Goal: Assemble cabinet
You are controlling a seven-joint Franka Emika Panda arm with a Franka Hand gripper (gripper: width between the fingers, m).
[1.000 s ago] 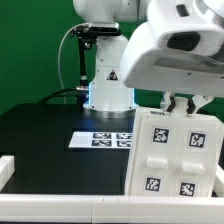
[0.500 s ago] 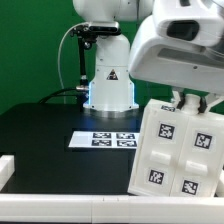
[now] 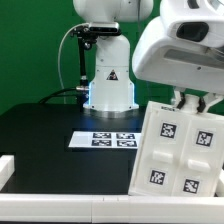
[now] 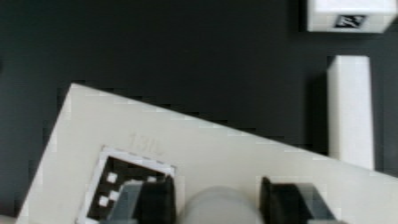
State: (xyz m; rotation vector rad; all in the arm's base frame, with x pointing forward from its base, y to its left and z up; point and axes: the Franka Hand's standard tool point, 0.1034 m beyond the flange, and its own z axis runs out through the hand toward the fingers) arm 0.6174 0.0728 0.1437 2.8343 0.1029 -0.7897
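I see a black table (image 3: 40, 130) with the marker board (image 3: 103, 140) flat on it, just in front of the white robot pedestal (image 3: 108, 85). A white rail (image 3: 60, 206) runs along the near edge. On wrist view, a tagged white block (image 4: 347, 18) and a long white strip (image 4: 352, 105) lie on the black top, near each other but apart

A green backdrop (image 3: 30, 50) stands behind the black table (image 3: 40, 130), where the marker board (image 3: 100, 140) lies flat.
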